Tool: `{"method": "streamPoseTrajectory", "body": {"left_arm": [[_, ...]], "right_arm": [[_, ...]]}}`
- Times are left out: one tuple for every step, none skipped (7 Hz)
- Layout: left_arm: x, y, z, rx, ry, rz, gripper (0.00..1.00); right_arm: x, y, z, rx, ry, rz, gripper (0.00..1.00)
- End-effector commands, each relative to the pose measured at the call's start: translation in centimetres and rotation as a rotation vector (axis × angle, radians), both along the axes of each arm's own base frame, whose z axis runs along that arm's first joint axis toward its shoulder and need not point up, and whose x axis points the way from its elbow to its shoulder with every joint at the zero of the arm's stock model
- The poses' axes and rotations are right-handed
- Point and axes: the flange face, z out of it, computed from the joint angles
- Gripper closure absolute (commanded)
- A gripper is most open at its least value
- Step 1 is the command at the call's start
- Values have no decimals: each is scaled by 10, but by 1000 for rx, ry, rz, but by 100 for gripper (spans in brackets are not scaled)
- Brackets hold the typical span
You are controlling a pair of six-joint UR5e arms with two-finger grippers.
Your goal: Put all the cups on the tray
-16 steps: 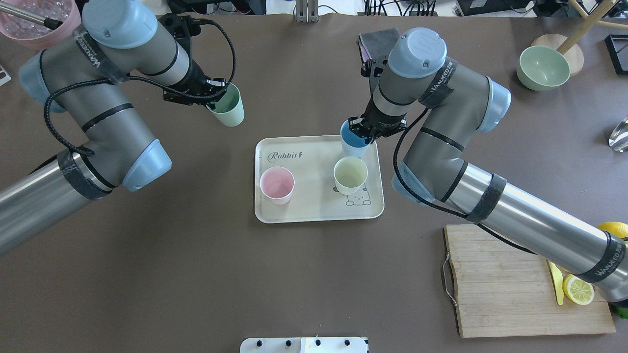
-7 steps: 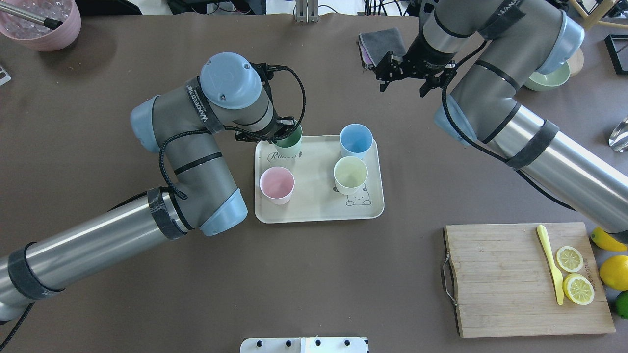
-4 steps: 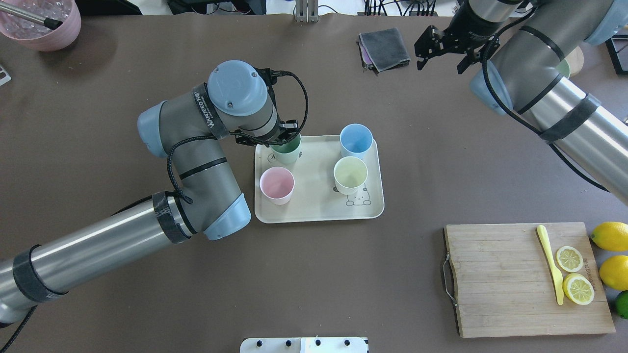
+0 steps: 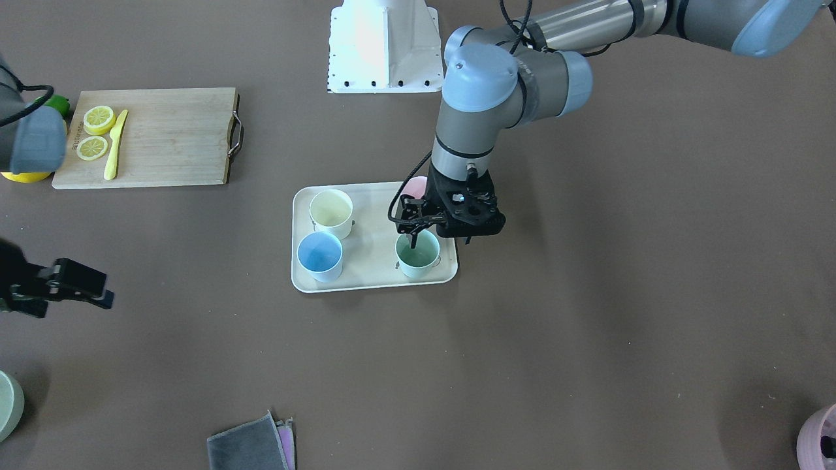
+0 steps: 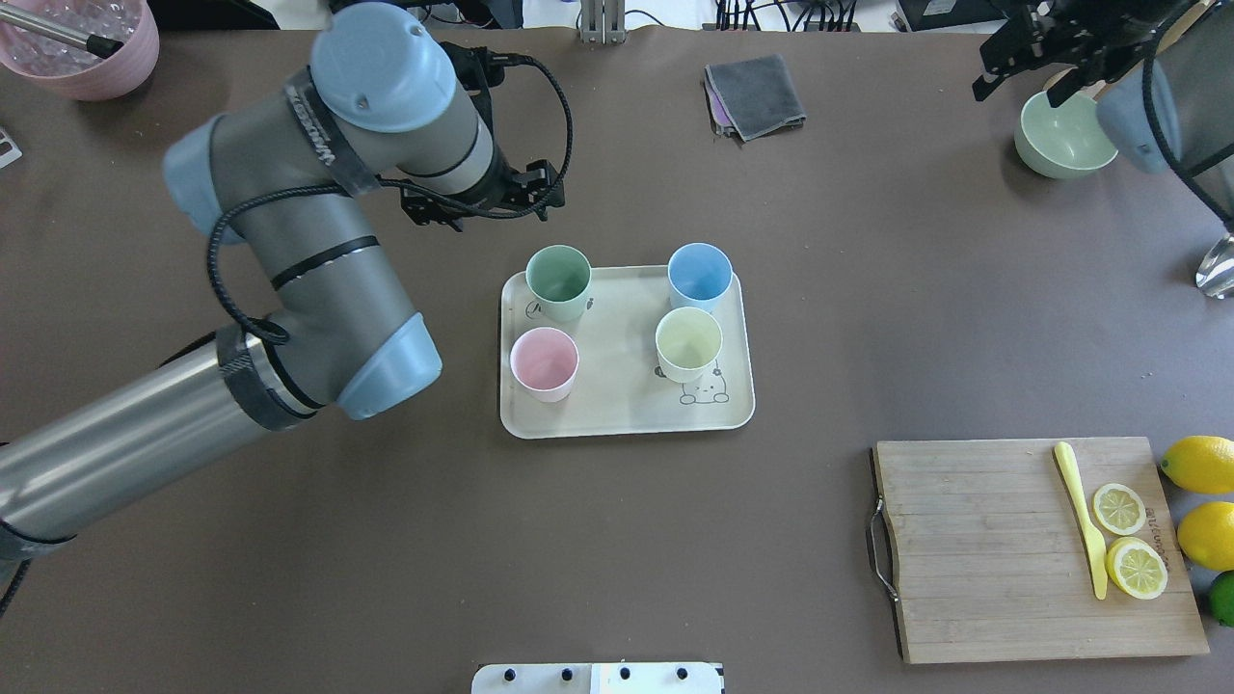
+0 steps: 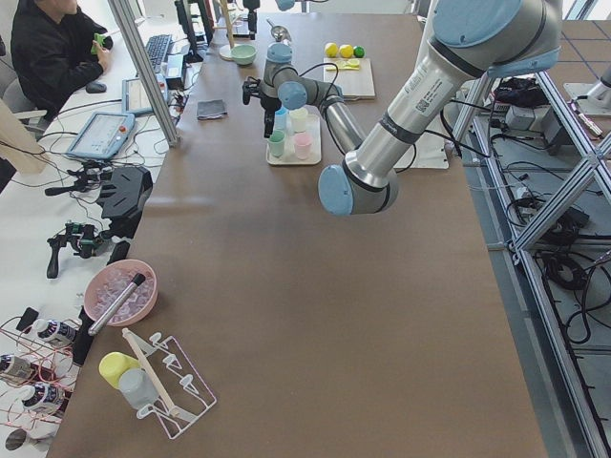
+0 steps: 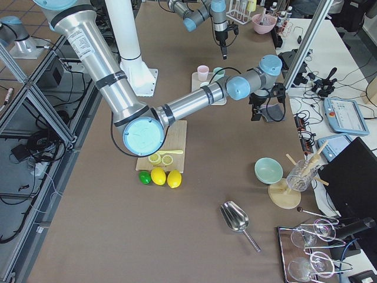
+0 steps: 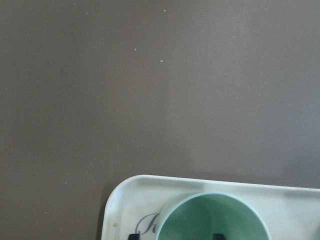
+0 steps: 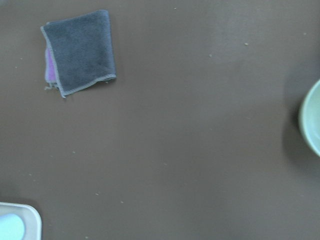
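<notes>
Tray (image 5: 617, 416) holds mint cup (image 5: 558, 280), pink cup (image 5: 545, 362), blue cup (image 5: 700, 274) and yellow cup (image 5: 688, 343), all upright (task looks done). Left gripper (image 4: 440, 241) hangs above mint cup, fingers apart, probably to clear its rim. Right gripper (image 5: 1020, 85) is well off tray, spread, empty.

Both grippers open, arms well apart.

Your left arm (image 5: 289, 222) comes in from the overhead view's left edge, bends sharply at the elbow and reaches to mid-table. Its wrist is vertical and the left gripper (image 4: 440, 240) points straight down with jaws spread, gripping nothing; the wrist camera shows both fingertips (image 8: 132, 235) apart at its lower edge. Your right arm (image 5: 1191, 106) sits at the far right corner, mostly outside the overhead view. The right gripper (image 5: 1022, 89) hangs pointing down, jaws spread, empty. In the front view only its elbow cap and gripper show, at the left edge.
</notes>
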Motion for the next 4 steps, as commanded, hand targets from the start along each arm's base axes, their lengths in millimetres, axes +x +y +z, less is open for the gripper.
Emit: {"method": "streamPoseTrajectory", "body": {"left_arm": [[-114, -1, 62, 92, 25, -75, 2], [-169, -24, 100, 80, 3, -135, 2], [-208, -33, 131, 83, -37, -121, 2], [-227, -36, 151, 68, -60, -135, 2]], "right_arm": [[69, 39, 49, 106, 147, 108, 0], [100, 43, 70, 145, 196, 178, 0], [114, 57, 104, 139, 201, 196, 0], [115, 67, 124, 131, 201, 193, 0]]}}
